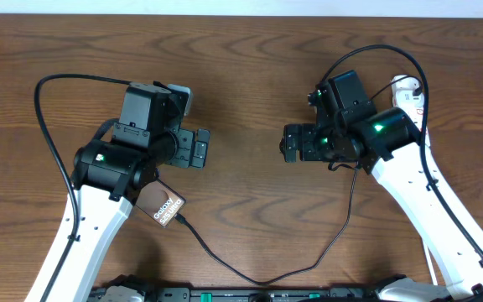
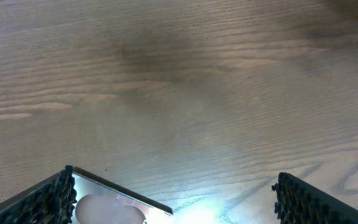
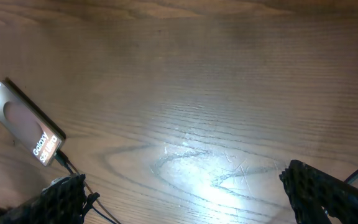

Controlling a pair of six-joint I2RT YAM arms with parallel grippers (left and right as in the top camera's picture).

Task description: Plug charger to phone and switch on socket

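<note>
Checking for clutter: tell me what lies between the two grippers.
Nothing but bare table lies between the left gripper and the right gripper, as the overhead view shows.

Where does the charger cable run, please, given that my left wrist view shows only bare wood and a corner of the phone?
Observer: The charger runs from the phone in a loop across the table, then up toward the right arm.
Operator: Thank you. Is it plugged into the phone?
Observer: In the right wrist view its tip meets the phone's lettered end, so it looks plugged in.
Operator: And where is the socket?
Observer: The socket lies at the far right of the table, mostly hidden behind the right arm.
</note>
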